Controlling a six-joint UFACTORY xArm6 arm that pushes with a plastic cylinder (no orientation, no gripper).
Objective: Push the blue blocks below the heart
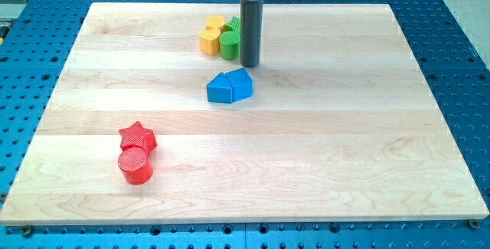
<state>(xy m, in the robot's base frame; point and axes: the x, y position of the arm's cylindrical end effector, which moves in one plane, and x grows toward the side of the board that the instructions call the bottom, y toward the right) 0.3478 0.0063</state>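
Two blue blocks touch each other near the board's middle: a blue triangle (220, 89) on the left and a blue pentagon-like block (241, 83) on the right. A yellow heart (214, 24) lies near the view's top, above and left of them. My tip (249, 64) stands just above the blue pentagon-like block, very close to its upper edge, and right of a green cylinder (229, 44). I cannot tell whether the tip touches the blue block.
A yellow rounded block (209, 41) and another green block (234, 25), partly hidden by the rod, cluster with the heart and the green cylinder. A red star (138, 135) and a red cylinder (135, 165) sit at the lower left. The wooden board (344, 142) lies on a blue perforated table.
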